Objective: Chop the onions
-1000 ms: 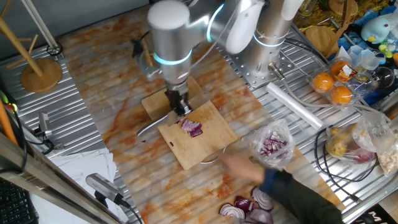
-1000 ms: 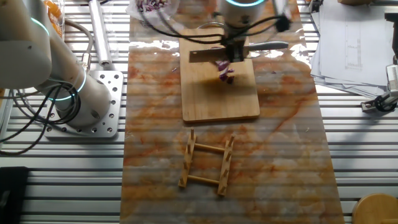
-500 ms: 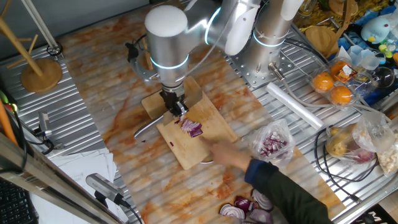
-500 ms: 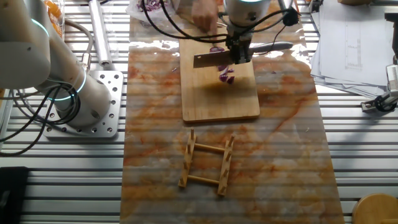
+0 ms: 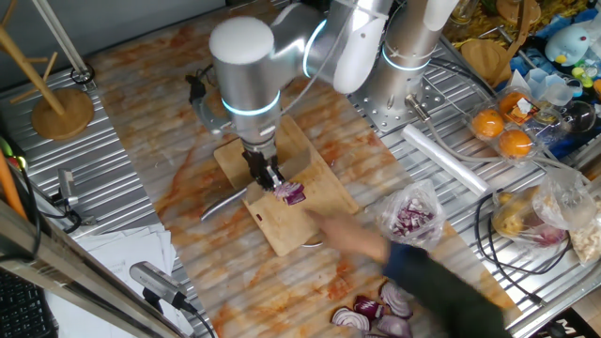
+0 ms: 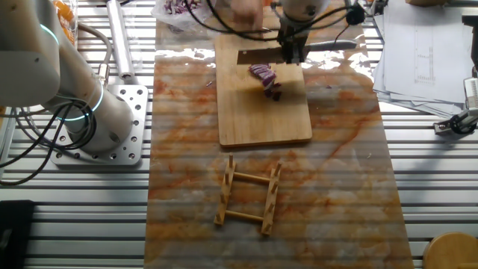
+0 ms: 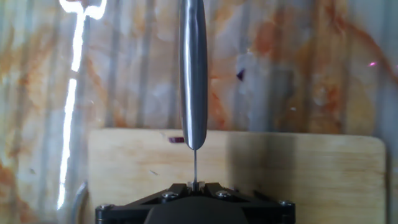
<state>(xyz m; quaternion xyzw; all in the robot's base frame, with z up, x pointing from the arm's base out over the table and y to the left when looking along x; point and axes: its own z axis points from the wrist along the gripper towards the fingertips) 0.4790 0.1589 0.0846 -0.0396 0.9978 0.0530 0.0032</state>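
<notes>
The cutting board [image 6: 263, 112] is pale, matt wood with a fine grain, and it lies on a surface [image 6: 187, 187] covered in a glossy, marbled orange-and-white sheet that reflects the light. The knife [image 7: 193, 74] has a smooth, polished metal handle with a bright sheen, held in a gripper [image 7: 194, 186] of matt black material. The onions [image 6: 265, 77] show shiny purple skin and pale, moist-looking flesh.
</notes>
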